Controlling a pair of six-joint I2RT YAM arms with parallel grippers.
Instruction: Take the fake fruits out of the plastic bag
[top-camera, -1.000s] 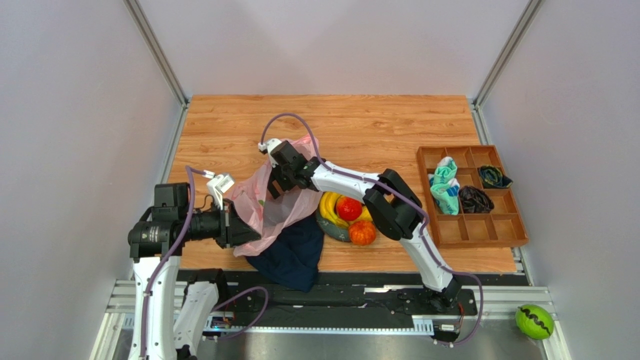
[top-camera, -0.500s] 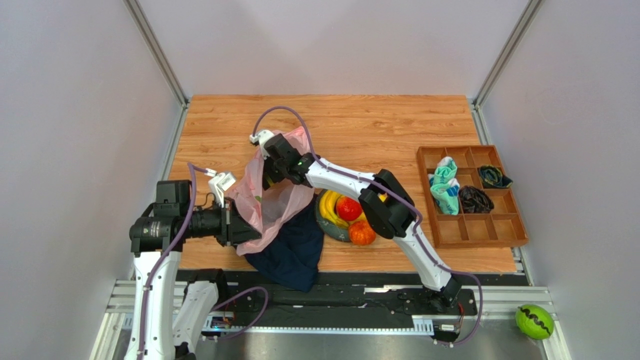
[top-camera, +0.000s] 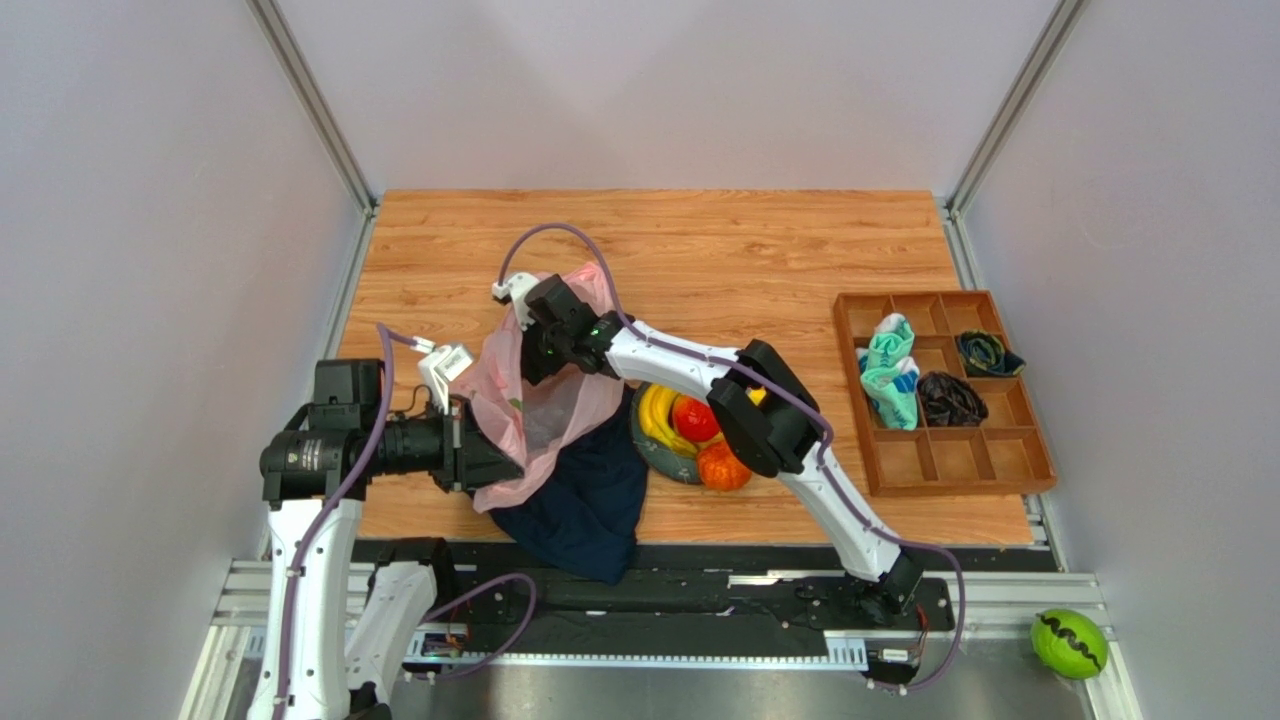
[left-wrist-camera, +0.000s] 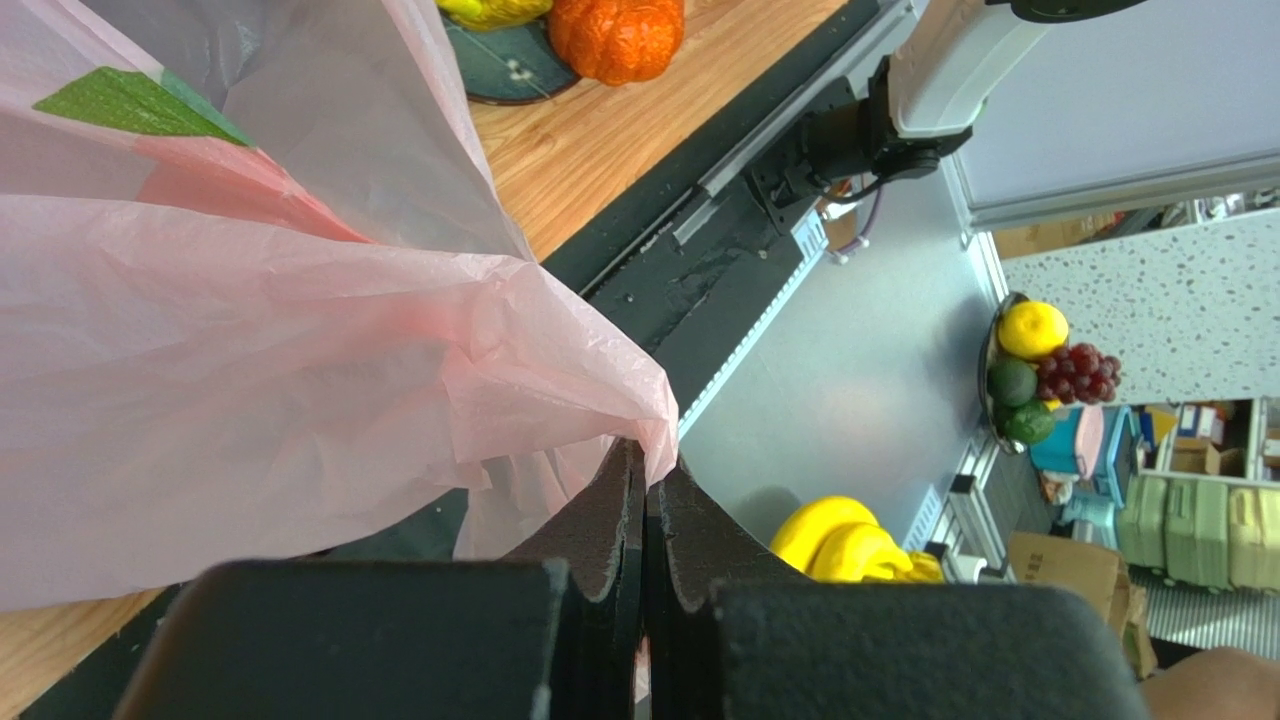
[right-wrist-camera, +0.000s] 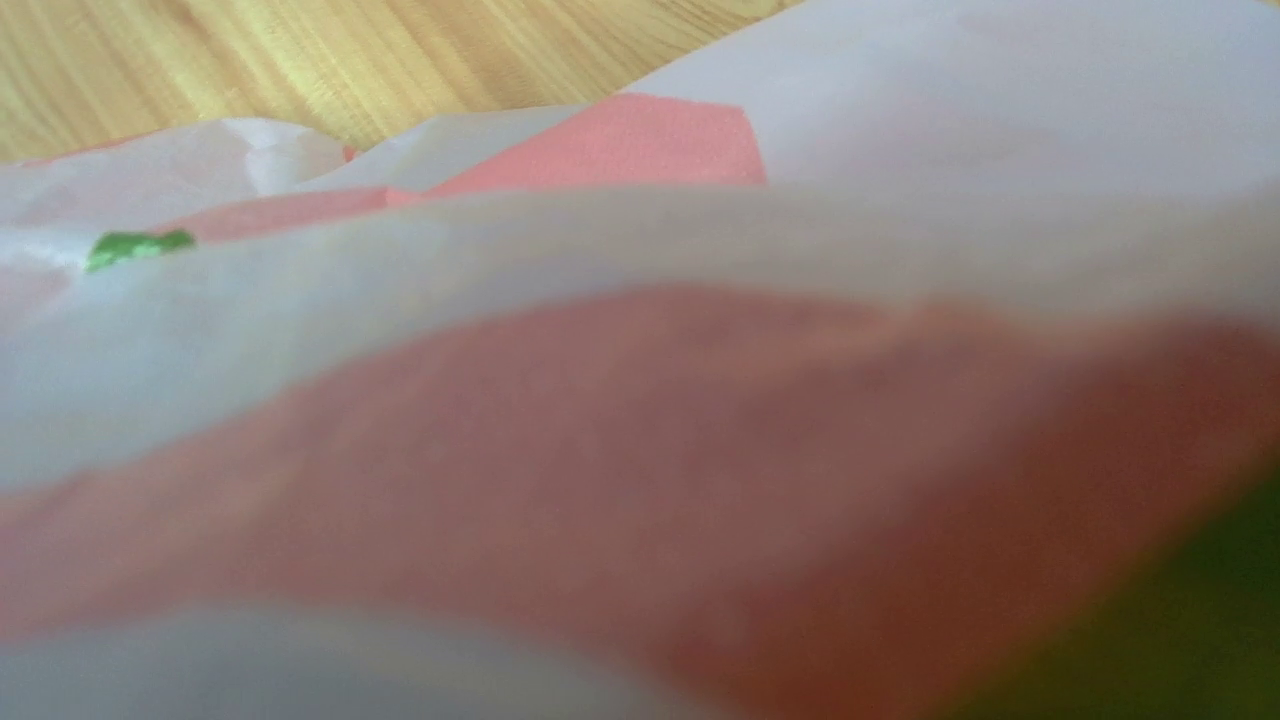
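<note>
The pink plastic bag (top-camera: 544, 408) hangs between my two arms, above the left part of the table. My left gripper (top-camera: 478, 450) is shut on its lower edge; the left wrist view shows the black fingers (left-wrist-camera: 616, 503) pressed together on the pink film (left-wrist-camera: 301, 330). My right gripper (top-camera: 538, 357) reaches into the bag's top, its fingers hidden by the film. The right wrist view is filled with blurred pink bag (right-wrist-camera: 601, 435) and a red-green blur (right-wrist-camera: 1142, 600) at lower right. A yellow banana bunch (top-camera: 658, 413), a red fruit (top-camera: 694, 419) and an orange fruit (top-camera: 723, 467) lie on the dark plate (top-camera: 670, 464).
A dark navy cloth (top-camera: 589, 503) lies under the bag at the near edge. A wooden compartment tray (top-camera: 942, 458) with rolled cloths sits at the right. A green ball (top-camera: 1068, 642) lies off the table at lower right.
My right gripper has moved left and deeper into the bag's top, pulling the upper film leftwards. The left gripper keeps its hold in the same place.
</note>
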